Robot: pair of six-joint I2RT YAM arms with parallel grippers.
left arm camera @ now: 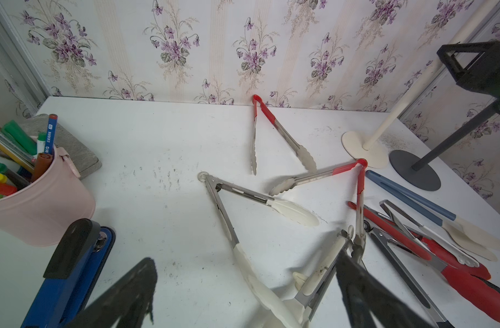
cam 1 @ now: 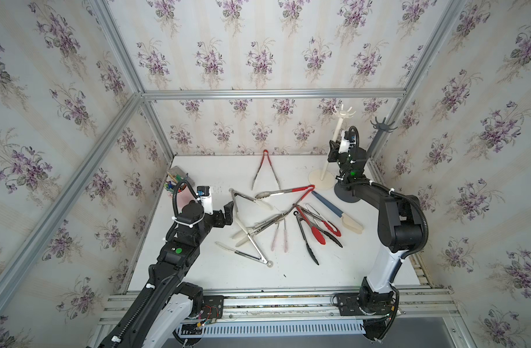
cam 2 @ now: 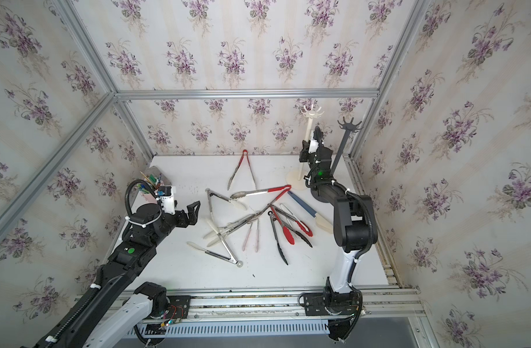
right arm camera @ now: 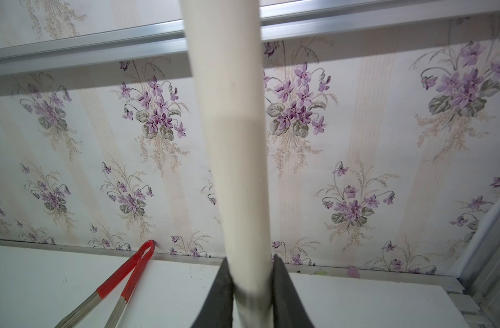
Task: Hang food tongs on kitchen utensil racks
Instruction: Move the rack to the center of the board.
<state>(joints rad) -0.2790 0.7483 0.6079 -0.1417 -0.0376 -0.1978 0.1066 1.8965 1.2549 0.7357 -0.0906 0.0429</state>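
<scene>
While a pink cup of pens stands at the far left of the white tabletop, the left end effector hovers near it, jaws spread wide and holding nothing. To its right the food tongs lie scattered flat across the middle of the tabletop. A white-tipped pair is nearest that end effector and a red-handled pair has its hinge against the back wall. Further right are a pink pair and a black pair, with a blue-handled pair furthest right. In the back right corner the cream-white rack stands upright, with the dark grey rack just beside it on the right. The right end effector is closed around the cream-white pole partway up, a finger pressed to each side.
</scene>
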